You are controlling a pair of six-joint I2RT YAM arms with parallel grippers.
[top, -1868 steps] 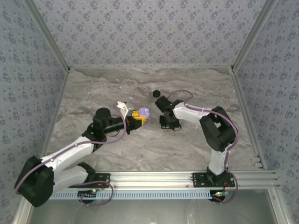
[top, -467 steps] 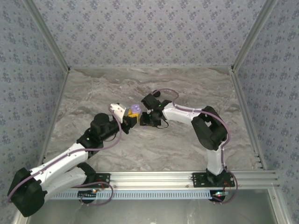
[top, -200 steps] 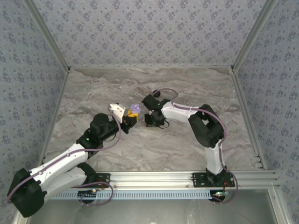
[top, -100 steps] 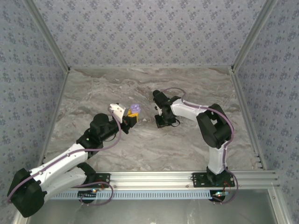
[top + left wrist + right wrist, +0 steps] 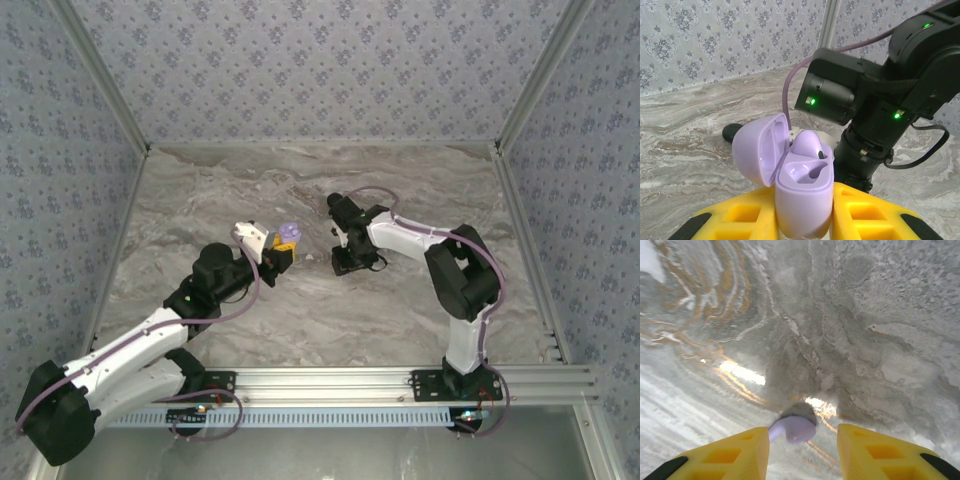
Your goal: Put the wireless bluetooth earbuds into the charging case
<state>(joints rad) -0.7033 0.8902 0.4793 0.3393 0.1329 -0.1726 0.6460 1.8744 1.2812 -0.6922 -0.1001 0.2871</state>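
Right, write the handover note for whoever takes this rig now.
Left gripper: shut on the purple case, lid open.
Right gripper: open, low over the table, fingers either side of the loose purple earbud lying there.
Done: first purple earbud sits in the case's far slot.
Left: the near slot is empty. Grip the loose purple earbud, carry it across to the case and seat it.

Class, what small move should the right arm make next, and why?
Probably lower and close the right end effector on the purple earbud: it lies on the table between its open fingers, ungripped, while the purple charging case stands open.
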